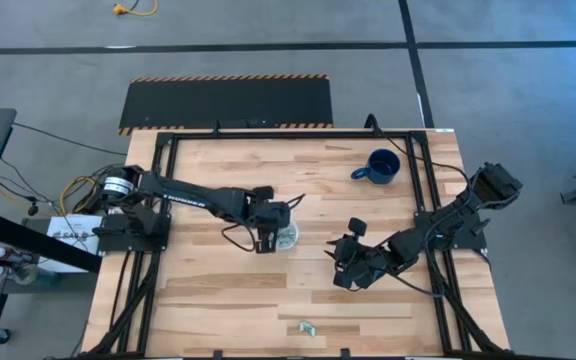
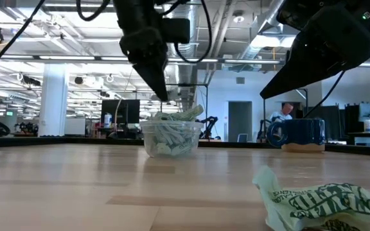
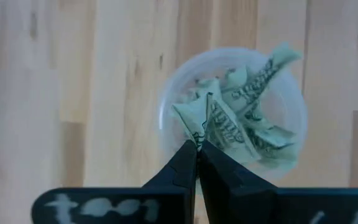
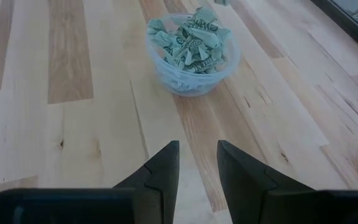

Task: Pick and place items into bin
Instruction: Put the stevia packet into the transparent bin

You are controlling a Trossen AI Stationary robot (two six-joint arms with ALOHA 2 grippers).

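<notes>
Left gripper (image 3: 196,147) closed above cup (image 3: 166,106); low view shows stray wrapper (image 2: 323,204).

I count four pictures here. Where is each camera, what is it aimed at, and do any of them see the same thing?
High: above the table, facing straight down; both arms show.
Low: at tabletop height, facing across to the room; a wrapper lies close, arms come from above.
Left wrist: on the left arm, over the cup; left gripper shut on a wrapper.
Right wrist: on the right arm, facing the cup; right gripper open.
Shared: all four see the cup.
</notes>
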